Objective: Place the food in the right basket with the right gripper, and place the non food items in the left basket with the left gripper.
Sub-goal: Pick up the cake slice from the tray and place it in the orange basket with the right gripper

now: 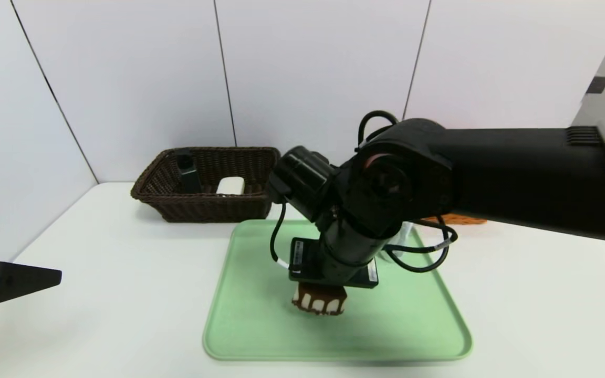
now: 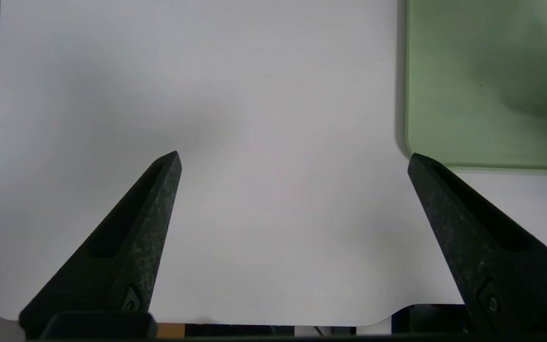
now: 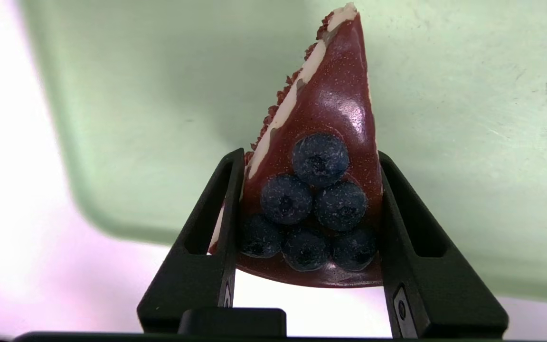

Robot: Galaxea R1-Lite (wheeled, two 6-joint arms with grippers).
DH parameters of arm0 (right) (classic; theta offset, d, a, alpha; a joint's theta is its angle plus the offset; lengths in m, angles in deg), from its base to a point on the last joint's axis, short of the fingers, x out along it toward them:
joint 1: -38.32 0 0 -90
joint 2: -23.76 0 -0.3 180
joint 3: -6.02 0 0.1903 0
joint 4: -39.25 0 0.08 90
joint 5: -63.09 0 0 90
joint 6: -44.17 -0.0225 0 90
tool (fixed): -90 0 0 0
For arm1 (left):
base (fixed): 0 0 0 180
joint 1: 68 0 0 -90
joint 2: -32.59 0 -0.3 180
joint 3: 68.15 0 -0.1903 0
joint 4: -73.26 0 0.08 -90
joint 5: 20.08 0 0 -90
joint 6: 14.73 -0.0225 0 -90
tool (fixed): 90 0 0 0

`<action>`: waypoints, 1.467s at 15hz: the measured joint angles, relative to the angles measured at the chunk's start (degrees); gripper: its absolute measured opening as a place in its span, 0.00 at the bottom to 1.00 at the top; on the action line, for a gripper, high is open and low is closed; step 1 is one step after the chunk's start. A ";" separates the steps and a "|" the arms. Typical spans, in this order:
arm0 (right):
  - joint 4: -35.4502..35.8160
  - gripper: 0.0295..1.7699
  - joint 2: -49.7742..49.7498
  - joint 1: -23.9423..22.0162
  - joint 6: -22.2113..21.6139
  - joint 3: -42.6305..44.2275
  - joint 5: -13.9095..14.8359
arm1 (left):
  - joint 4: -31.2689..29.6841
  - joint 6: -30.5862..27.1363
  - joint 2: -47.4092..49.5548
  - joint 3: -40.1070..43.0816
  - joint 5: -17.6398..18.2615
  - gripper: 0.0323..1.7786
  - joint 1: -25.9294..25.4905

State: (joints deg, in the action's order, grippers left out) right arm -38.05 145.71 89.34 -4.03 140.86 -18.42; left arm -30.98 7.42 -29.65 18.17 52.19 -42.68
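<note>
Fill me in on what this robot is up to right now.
It is sorting items into baskets. The right gripper is clamped on the chocolate cake slice over the green tray. The left gripper hangs open over bare table at the left, holding nothing. The dark brown basket at the back already holds a black pump bottle and a white soap bar. The orange-tan basket is mostly hidden behind the right arm.
</note>
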 joint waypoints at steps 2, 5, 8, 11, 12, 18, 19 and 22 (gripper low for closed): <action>2.61 0.45 -3.30 -0.20 1.01 0.02 -1.41 | -0.02 0.01 0.11 0.80 0.01 0.95 0.00; 9.28 0.45 -9.18 -1.30 4.83 -0.01 -2.78 | -0.09 0.00 0.17 1.93 0.20 0.95 0.00; 19.54 0.45 -14.07 -6.12 10.06 -0.01 -2.84 | -0.13 0.04 0.20 2.35 0.34 0.95 0.00; 23.06 0.45 -16.90 -13.62 13.69 -0.23 -3.15 | -1.85 -0.02 0.00 2.76 0.43 0.95 0.06; 23.24 0.45 -17.42 -16.79 14.28 -0.26 -3.56 | -2.68 -0.13 -0.09 2.77 0.48 0.95 0.06; 23.59 0.45 -17.98 -37.18 14.71 -1.27 -10.83 | -3.47 -0.16 -0.66 2.99 0.50 0.95 0.09; 23.61 0.45 -17.34 -39.97 14.75 -2.07 -11.57 | -4.05 -0.16 -0.80 3.01 0.52 0.95 0.09; 23.78 0.45 -14.28 -46.03 14.86 -4.12 -13.49 | -4.33 -0.18 -1.24 3.04 1.58 0.95 0.09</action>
State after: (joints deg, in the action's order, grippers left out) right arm -14.27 131.43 43.31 10.83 136.73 -31.92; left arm -35.31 7.23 -30.89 21.20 53.78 -42.60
